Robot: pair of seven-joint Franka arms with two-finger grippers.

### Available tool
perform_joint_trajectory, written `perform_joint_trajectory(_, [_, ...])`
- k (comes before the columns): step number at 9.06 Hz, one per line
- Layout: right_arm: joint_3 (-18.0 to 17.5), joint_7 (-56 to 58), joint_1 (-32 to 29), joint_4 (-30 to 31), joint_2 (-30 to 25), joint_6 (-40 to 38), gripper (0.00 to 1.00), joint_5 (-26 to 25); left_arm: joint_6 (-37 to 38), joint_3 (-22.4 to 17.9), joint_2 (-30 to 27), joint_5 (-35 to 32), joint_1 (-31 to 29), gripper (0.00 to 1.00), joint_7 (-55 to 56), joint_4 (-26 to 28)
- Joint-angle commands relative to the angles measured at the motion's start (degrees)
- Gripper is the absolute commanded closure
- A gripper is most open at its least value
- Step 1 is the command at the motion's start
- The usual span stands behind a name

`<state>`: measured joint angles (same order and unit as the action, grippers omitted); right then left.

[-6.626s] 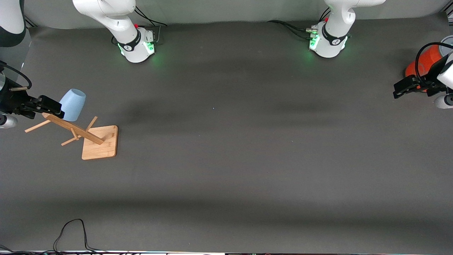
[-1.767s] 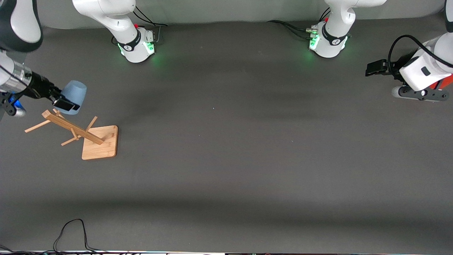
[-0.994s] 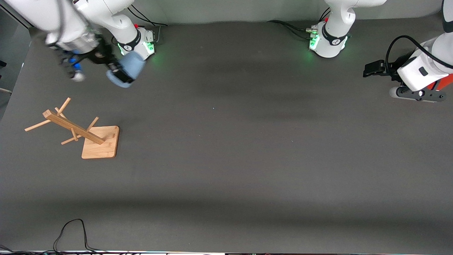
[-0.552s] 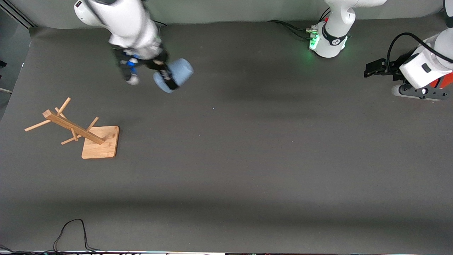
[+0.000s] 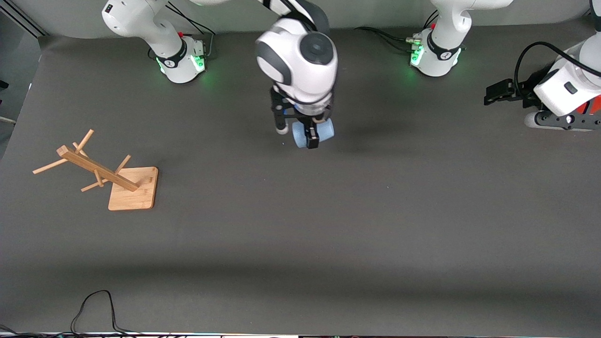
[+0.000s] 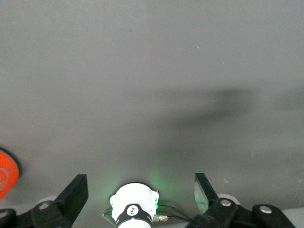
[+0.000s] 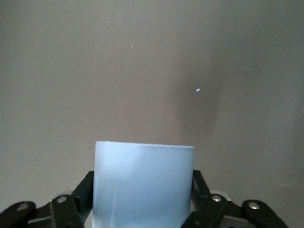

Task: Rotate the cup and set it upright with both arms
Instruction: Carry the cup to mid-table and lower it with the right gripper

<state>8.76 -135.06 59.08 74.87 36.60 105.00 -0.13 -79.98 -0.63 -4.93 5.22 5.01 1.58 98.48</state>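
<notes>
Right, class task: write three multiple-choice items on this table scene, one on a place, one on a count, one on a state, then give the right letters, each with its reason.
1. Where is the cup?
A. on the wooden rack
B. in the right gripper, over the middle of the table
C. lying on the table beside the orange cylinder

2. How many wooden racks are on the table?
A. one
B. two
C. three

3. How is the left gripper?
A. shut on the cup
B. shut on a cable
C. open, holding nothing

Answers:
1 B: the right gripper clamps the cup.
2 A: a single wooden rack shows.
3 C: the left gripper has spread fingers.
</notes>
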Motion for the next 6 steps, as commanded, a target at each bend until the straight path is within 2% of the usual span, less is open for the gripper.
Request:
perform_joint_trajectory(1, [1.00,-8.34,2.87,-5.09,8.37,1.67,0.49,-2.68,-1.23,0.54,-2.97,-0.39,0.35,0.00,1.85,0.92])
perform_joint_trajectory(3, [1.00,-12.93,4.29,-6.31,13.39,5.37,0.50,-2.77,-2.99,0.54,-3.07,-0.48,0.35,0.00,1.94,0.92])
perform_joint_trajectory(6, [1.00,-15.76,4.55,-9.39,19.02,6.00,0.50,-2.77,-5.53,0.37,-2.98,-0.56,-0.17,0.00,1.85,0.83])
